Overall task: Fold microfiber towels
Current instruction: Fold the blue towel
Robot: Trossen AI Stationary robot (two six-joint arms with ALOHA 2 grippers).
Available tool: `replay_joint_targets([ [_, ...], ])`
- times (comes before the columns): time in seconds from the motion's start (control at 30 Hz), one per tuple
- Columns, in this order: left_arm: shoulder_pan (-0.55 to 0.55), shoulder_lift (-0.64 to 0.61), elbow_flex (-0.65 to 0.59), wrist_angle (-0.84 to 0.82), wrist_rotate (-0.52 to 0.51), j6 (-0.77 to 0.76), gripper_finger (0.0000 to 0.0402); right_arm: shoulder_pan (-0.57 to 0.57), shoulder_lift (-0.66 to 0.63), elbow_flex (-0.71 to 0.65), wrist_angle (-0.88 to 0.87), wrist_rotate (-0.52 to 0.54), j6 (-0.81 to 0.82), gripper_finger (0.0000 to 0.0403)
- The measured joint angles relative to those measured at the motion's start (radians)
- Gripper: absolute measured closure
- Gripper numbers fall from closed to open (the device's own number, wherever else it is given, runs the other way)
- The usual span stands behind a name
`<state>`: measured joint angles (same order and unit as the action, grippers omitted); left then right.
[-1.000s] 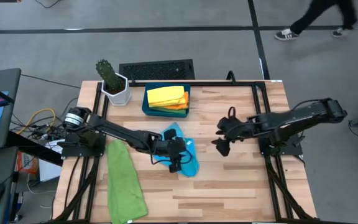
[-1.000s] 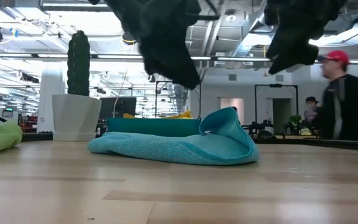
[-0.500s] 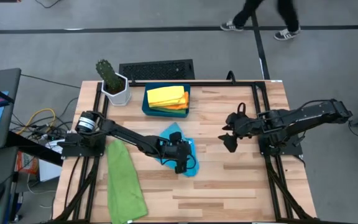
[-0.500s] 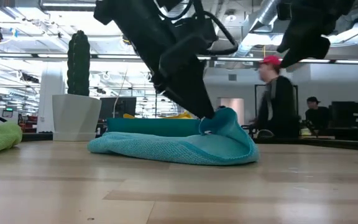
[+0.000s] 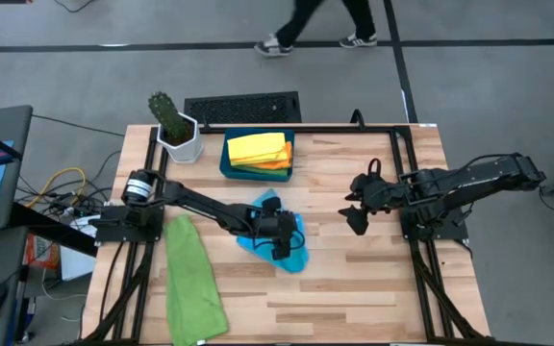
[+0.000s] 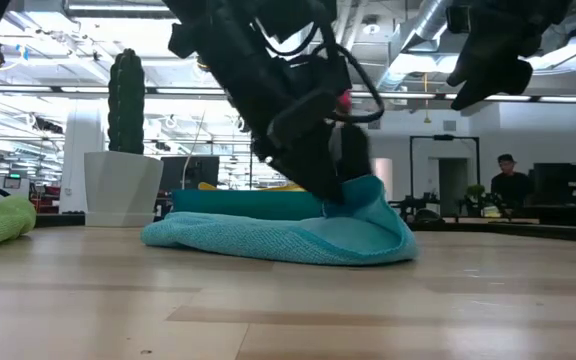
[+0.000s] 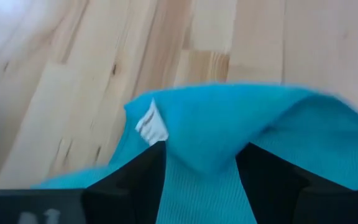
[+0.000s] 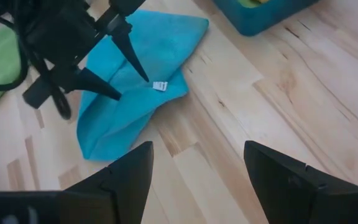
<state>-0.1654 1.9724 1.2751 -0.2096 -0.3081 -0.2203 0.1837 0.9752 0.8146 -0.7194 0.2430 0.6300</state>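
Note:
A sky-blue towel [image 5: 269, 204] lies crumpled on the table's middle, with a raised fold [image 6: 368, 200] at its right end and a white tag [image 8: 160, 86] beside it. My left gripper [image 5: 282, 243] is open and down on that towel, one finger on each side of the fold [image 7: 204, 130]. My right gripper [image 5: 354, 223] hangs open above the table's right half, clear of everything. A green towel [image 5: 192, 284] lies long at the near left. Yellow [image 5: 256, 147] and orange [image 5: 277, 163] towels lie folded in the teal tray [image 5: 225, 165]. My left gripper straddles the raised fold of the sky-blue towel [image 7: 201, 140] near the tagged corner. Its open fingertips [image 8: 143, 76] reach down to the cloth on either side. The fingers slant down from the table's left. The towel rests on the table, slack.
A potted cactus [image 5: 174, 130] stands at the far left corner, beside the tray. Bare wood lies near the front edge and between the towel and the right arm. A person walks past beyond the table's far edge [image 5: 306, 19].
My left gripper has come down and a little toward the table's right, onto the blue towel's raised fold. My right gripper has drawn back slightly toward the right edge. The towel keeps its shape.

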Motion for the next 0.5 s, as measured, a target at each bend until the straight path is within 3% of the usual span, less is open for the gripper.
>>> replay_joint_targets([
  [0.23,0.007,0.010,0.000,-0.014,-0.018,-0.008,0.0238,0.000,0.001,0.000,-0.006,-0.001,0.005,0.0127],
  [0.5,0.017,0.011,0.000,0.016,-0.049,-0.049,0.0380,0.000,0.000,0.000,-0.007,-0.001,0.018,0.0127],
])
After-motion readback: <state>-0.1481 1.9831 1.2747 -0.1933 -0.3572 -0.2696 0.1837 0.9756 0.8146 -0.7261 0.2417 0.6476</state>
